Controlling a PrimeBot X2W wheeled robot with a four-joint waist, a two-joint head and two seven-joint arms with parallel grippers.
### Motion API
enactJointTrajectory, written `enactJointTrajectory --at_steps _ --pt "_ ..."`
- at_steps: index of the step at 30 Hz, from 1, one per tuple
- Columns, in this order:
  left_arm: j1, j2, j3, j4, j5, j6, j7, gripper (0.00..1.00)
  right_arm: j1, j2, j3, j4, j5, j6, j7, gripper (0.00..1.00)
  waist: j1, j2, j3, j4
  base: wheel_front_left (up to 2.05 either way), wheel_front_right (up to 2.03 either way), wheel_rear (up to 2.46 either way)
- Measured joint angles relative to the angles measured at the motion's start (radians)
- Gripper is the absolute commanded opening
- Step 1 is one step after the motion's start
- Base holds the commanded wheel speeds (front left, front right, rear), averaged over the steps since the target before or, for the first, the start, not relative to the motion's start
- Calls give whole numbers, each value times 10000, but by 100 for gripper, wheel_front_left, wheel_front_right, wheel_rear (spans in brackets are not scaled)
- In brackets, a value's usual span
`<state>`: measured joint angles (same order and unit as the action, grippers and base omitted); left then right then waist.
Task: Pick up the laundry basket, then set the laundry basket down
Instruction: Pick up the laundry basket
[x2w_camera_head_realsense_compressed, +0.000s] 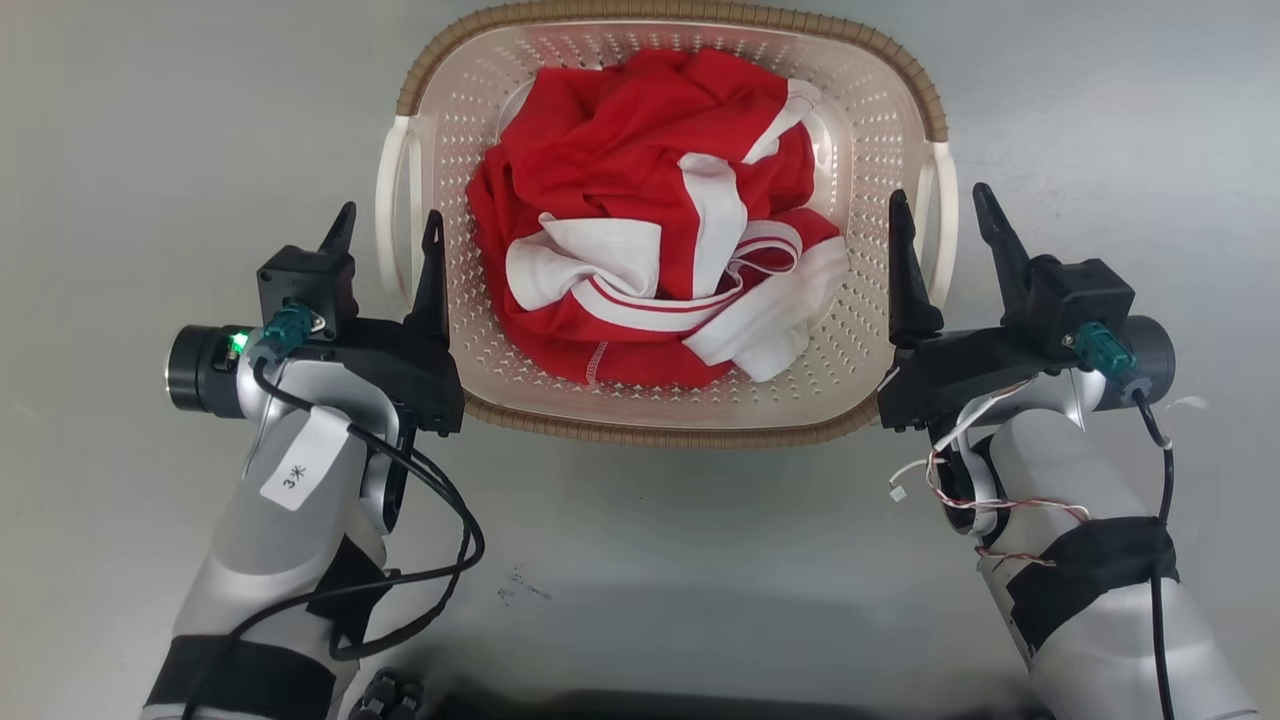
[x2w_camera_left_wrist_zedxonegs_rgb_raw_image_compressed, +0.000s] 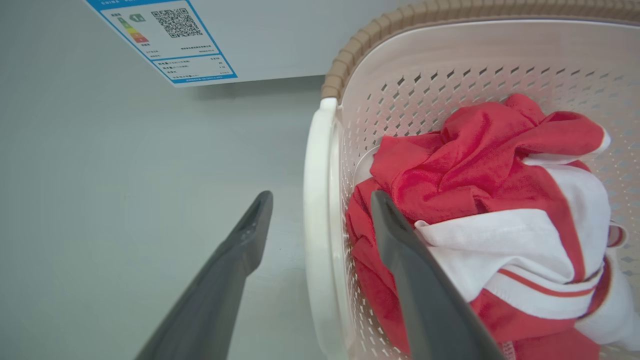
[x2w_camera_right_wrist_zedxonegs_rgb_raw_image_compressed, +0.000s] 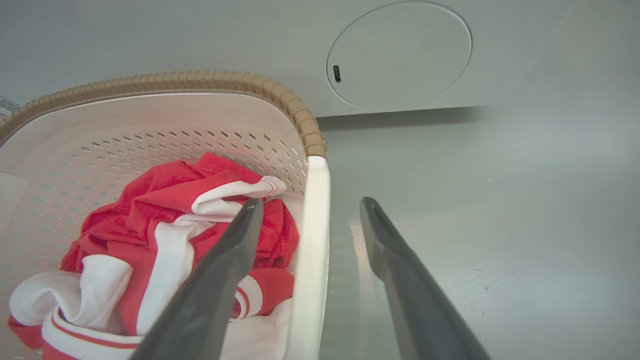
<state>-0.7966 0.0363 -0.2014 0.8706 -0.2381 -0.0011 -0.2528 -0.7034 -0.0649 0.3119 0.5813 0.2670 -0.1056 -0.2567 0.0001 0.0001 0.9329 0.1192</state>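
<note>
1. Head view: the laundry basket (x2w_camera_head_realsense_compressed: 650, 432) sits on what looks like the floor (x2w_camera_head_realsense_compressed: 640, 560). The left gripper (x2w_camera_head_realsense_compressed: 389, 215) straddles the left handle (x2w_camera_head_realsense_compressed: 385, 200) and the right gripper (x2w_camera_head_realsense_compressed: 940, 195) straddles the right handle (x2w_camera_head_realsense_compressed: 948, 240), the jaws of both released. An uneven lift would tip the basket.
2. Left wrist view: the inner finger (x2w_camera_left_wrist_zedxonegs_rgb_raw_image_compressed: 400, 250) lies just beside the red and white garment (x2w_camera_left_wrist_zedxonegs_rgb_raw_image_compressed: 475, 165). Closing might pinch cloth along with the handle.
3. Right wrist view: the handle looks slim and smooth, so a shallow grip could slip and drop that side.

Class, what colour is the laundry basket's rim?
The rim is brown, woven-look; clearest in the head view.
</note>
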Motion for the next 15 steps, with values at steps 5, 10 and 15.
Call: enactJointTrajectory --at_steps 5,10,15 --pt "-245 -10 10 339 -46 -94 0 100 -137 -4 29 146 58 0 0 100 0 -1 237 24 0 0 0" --pt "-455 -27 13 698 -90 -286 0 100 -248 -8 63 362 73 -12 0 100 0 -1 337 53 0 0 0" --pt "-920 31 -10 978 -88 -527 0 100 -431 -15 134 533 77 -12 0 100 -1 -1 469 66 0 0 0"
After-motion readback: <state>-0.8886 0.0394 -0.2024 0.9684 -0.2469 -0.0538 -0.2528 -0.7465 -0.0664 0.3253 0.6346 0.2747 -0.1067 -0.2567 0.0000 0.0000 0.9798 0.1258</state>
